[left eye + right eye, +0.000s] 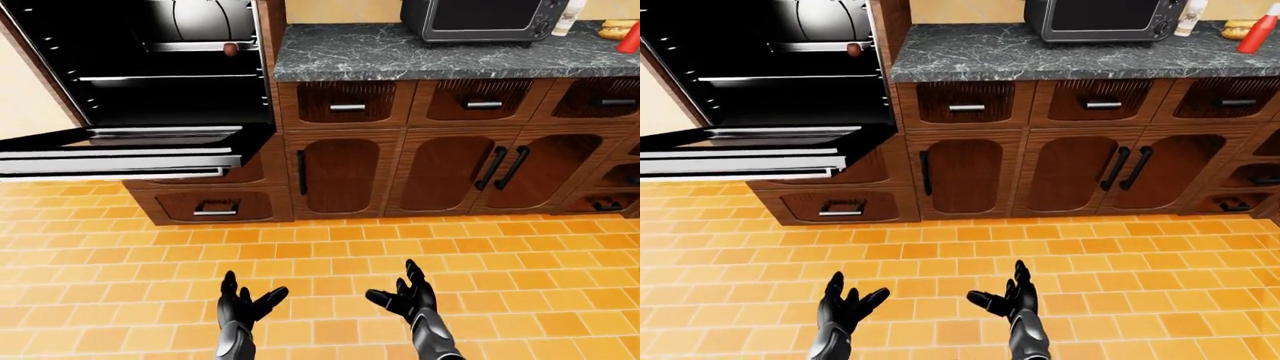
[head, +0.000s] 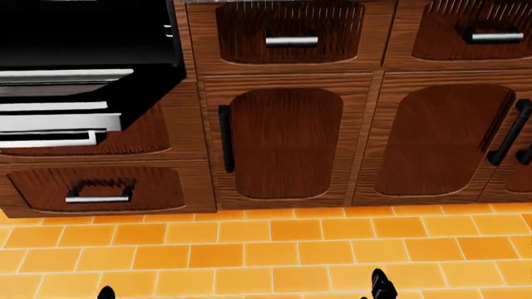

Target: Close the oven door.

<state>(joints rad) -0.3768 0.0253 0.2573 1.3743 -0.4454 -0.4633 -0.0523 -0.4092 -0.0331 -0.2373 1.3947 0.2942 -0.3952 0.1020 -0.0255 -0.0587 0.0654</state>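
The black oven (image 1: 165, 67) stands at the upper left of the left-eye view with its cavity and racks showing. Its door (image 1: 120, 154) hangs down flat and open, jutting toward me, with a silver handle along its edge; it also shows in the head view (image 2: 75, 106). My left hand (image 1: 243, 304) and right hand (image 1: 405, 295) are black, open and empty, held palm-up low over the orange tiled floor. Both hands are well below and to the right of the door, touching nothing. Only fingertips show in the head view.
Dark wood cabinets (image 1: 440, 169) with drawers run right of the oven under a grey marble counter (image 1: 440, 52). A microwave (image 1: 480, 19), a red bottle (image 1: 1258, 34) and other items stand on the counter. A drawer (image 1: 215, 206) sits under the oven door.
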